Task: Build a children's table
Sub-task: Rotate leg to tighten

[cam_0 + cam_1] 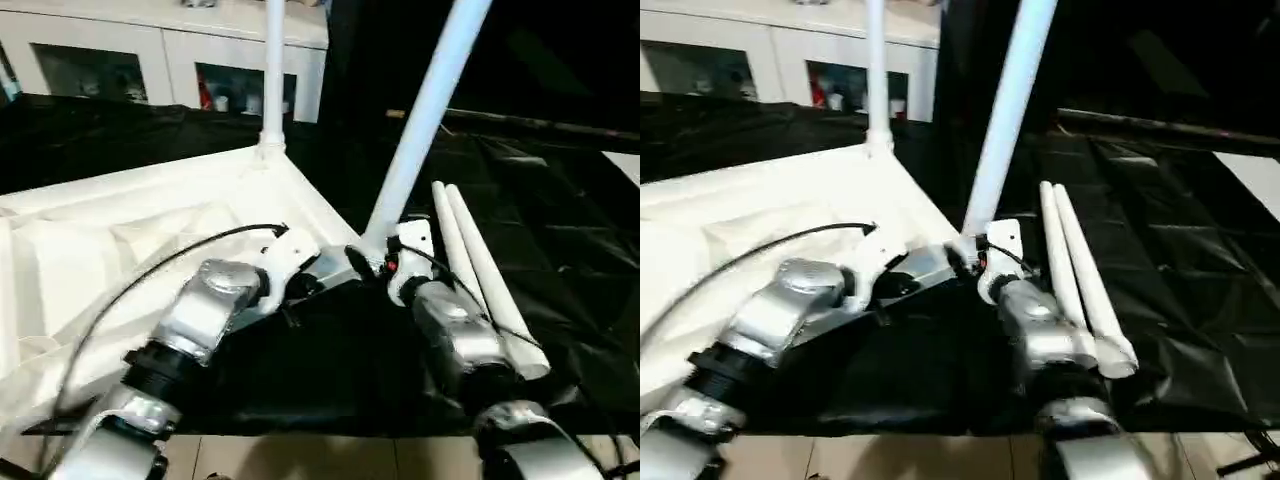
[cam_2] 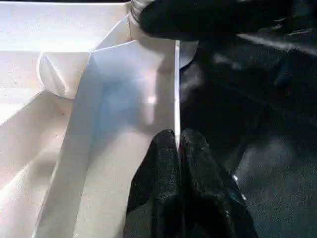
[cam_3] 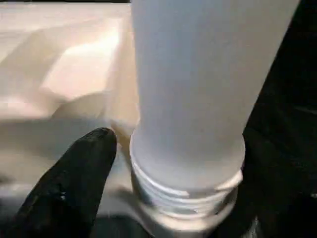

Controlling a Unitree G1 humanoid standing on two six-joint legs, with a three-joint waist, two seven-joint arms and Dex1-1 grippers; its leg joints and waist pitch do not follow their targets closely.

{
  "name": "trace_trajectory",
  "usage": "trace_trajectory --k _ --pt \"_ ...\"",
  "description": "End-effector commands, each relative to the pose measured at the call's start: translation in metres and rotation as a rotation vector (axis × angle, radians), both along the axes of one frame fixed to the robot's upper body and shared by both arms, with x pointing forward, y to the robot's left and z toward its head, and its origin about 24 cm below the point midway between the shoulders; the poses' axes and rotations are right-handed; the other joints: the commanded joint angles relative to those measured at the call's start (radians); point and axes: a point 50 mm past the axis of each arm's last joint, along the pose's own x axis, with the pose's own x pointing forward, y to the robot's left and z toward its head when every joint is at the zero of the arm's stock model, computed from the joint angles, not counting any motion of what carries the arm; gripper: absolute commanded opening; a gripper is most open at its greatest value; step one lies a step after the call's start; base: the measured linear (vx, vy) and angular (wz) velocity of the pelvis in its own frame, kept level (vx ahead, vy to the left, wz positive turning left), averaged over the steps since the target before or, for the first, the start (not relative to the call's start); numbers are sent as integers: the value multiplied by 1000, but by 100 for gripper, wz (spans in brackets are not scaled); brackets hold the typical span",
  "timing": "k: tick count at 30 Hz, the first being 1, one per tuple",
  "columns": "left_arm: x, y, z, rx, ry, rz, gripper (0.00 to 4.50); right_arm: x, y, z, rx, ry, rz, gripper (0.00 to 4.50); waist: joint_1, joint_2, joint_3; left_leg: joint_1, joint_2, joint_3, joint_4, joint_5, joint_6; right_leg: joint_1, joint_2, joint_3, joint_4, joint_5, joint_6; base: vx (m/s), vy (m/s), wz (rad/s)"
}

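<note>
Nearest the camera are the two silver forearms, converging on the near corner of the upturned tabletop (image 1: 120, 240), which lies ribbed side up on the black cloth (image 1: 560, 250). The left gripper (image 2: 179, 148) is pinched shut on the thin edge of the top's rim just beside that corner, steadying it. The right gripper (image 1: 372, 262) sits at the foot of the near leg (image 1: 425, 110); one black finger (image 3: 74, 183) shows beside the leg's threaded collar, apart from it, and the jaws look wide, gripping nothing as far as I can tell. That leg rises from the corner socket, its long axis tilted up and away toward the right rather than plumb, with threads exposed, so it seems not fully seated. A far leg (image 1: 272, 70) stands upright in the back corner. Two spare legs (image 1: 480, 270) lie side by side on the cloth just right of the right arm, which is the nearer one.
</note>
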Motion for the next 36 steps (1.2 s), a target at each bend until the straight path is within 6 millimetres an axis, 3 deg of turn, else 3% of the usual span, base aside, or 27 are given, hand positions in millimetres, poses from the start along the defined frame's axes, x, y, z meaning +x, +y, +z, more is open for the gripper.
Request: trace_trajectory --k 1,2,6,8,12,14,19,29,31,32,33,34,35,36 --pt "-8 -1 -10 -11 38 -76 0 -7 10 2 -12 -1 145 389 8 11 -42 -4 23 -9 -84 -327 -4 27 -51 28 -99 -341 -123 0 0 0" --pt "-10 1 -7 -23 31 -133 0 -9 2 4 -33 -11 173 389 11 8 -44 -6 23 -9 -83 -292 -2 34 -50 26 -93 -298 -132 0 0 0" --pt "-19 9 1 -64 83 -271 0 -17 -24 9 -101 -24 284 389 12 13 -49 -1 25 -1 -77 -209 20 36 -44 27 -77 -129 -193 0 0 0" --pt "-22 14 2 -56 98 -314 0 -22 -31 11 -127 -19 344 389 16 18 -55 2 25 4 -68 -112 48 43 -41 23 -61 30 -234 0 0 0" --pt "-28 20 3 -60 142 -381 0 -29 -38 14 -151 -10 420 389 27 19 -54 4 23 8 -63 -60 73 48 -41 22 -54 119 -265 0 0 0" --pt "-30 22 4 -62 147 -398 0 -31 -40 15 -148 -2 448 389 30 15 -50 6 25 8 -68 -108 62 48 -45 22 -60 51 -262 0 0 0" --pt "-30 23 4 -67 151 -396 0 -32 -39 15 -157 1 470 374 31 14 -45 7 29 5 -76 -187 18 44 -50 24 -72 -104 -232 0 0 0" --pt "-32 25 4 -74 158 -384 0 -33 -33 11 -104 28 456 284 33 7 -47 5 27 6 -71 -139 30 44 -51 23 -66 -69 -228 0 0 0" --pt "-30 24 1 -62 148 -346 0 -29 -33 6 -78 34 361 279 32 7 -47 4 26 6 -71 -137 25 43 -50 23 -66 -71 -228 0 0 0" --pt "-24 20 -2 -55 129 -282 0 -22 -33 0 -37 48 217 279 28 4 -46 2 26 6 -72 -146 18 43 -51 24 -67 -87 -226 0 0 0" --pt "-24 20 -2 -55 129 -281 0 -22 -33 0 -37 48 215 279 28 4 -46 2 26 6 -72 -146 18 43 -51 24 -67 -87 -226 0 0 0" --pt "-20 17 -4 -51 111 -234 0 -18 -32 -4 -15 61 123 274 26 8 -44 5 27 3 -77 -182 -10 39 -53 24 -73 -151 -217 0 0 0" --pt "-13 12 -8 -39 90 -150 0 -14 -30 -11 2 90 -15 274 23 5 -43 8 27 3 -78 -210 -23 36 -53 24 -77 -190 -209 0 0 0" --pt "-13 12 -8 -39 90 -150 0 -14 -30 -11 2 90 -15 274 21 6 -38 9 28 4 -82 -234 -31 32 -53 25 -81 -224 -204 0 0 0"
